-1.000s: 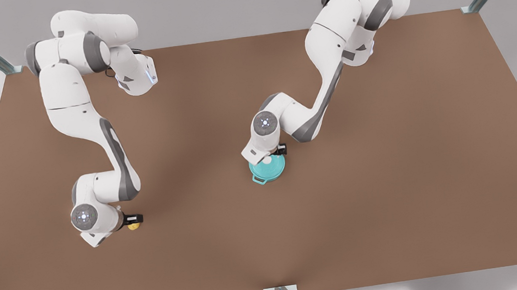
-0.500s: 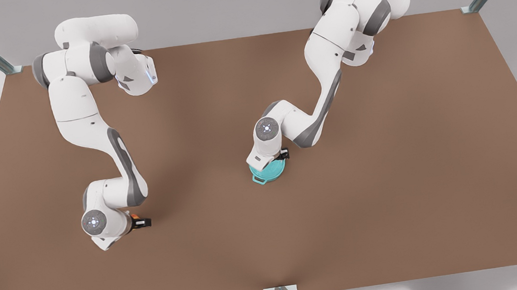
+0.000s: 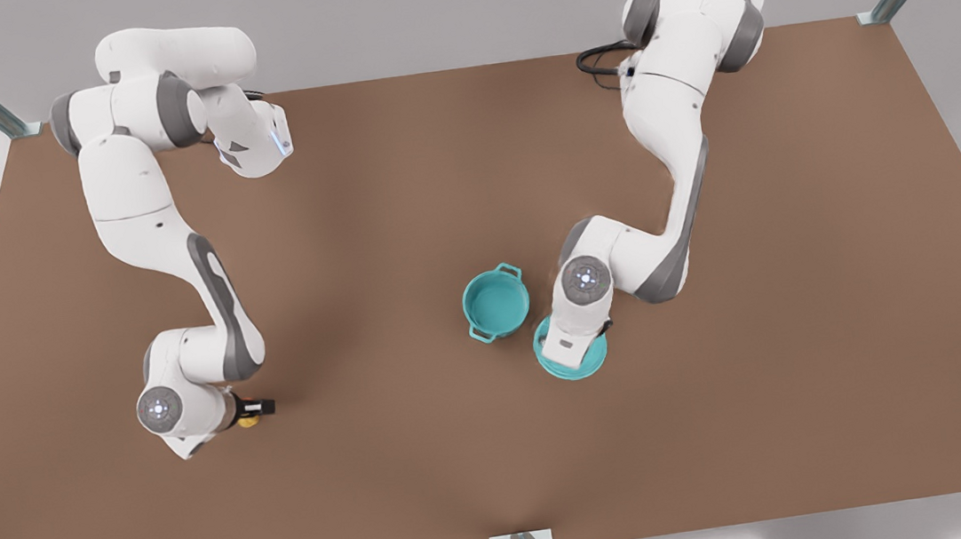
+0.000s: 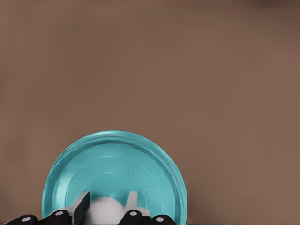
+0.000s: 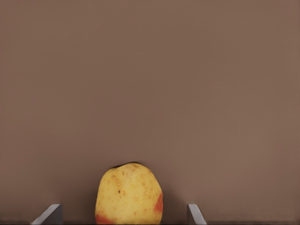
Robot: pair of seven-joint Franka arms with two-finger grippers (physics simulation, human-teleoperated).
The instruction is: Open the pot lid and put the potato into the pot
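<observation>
Left hand [image 4: 107, 216], pinching the white knob, has carried the pot lid [image 4: 115, 176] beside the now uncovered pot [image 3: 496, 304]; right hand [image 5: 124, 216], spread wide, straddles the potato [image 5: 129, 193], ungrasped.

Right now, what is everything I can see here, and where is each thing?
pot: one, teal, open, near the table's middle, two loop handles.
pot lid: one, teal disc with a white knob, beside the pot toward the front view's right, held by its knob.
potato: one, yellow with red-orange blotches, on the table at the front view's left.
table: one, brown.
left claw: shut on the lid's knob, at the front view's right arm.
right claw: open, its fingers either side of the potato and apart from it, at the front view's left arm.
</observation>
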